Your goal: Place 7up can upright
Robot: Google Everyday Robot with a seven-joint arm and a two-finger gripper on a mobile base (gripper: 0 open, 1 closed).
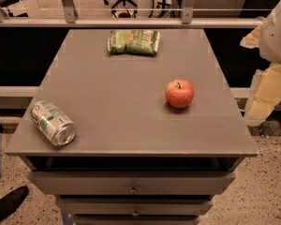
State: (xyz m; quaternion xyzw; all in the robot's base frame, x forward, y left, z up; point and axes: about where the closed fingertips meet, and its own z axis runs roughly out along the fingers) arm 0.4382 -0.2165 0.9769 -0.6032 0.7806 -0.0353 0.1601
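while the 7up can (pixel 52 123) lies on its side at the near left corner of the desk (pixel 126 102), the gripper (pixel 268 92) hangs beyond the right edge, fully open, so approach seems in hand, next calling for a reach left to grasp it.

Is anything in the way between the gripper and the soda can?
Maybe the apple. The gripper hangs past the table's right edge, the 7up can lies on its side front left, and the apple sits near the line between them. The snack bag is far back.
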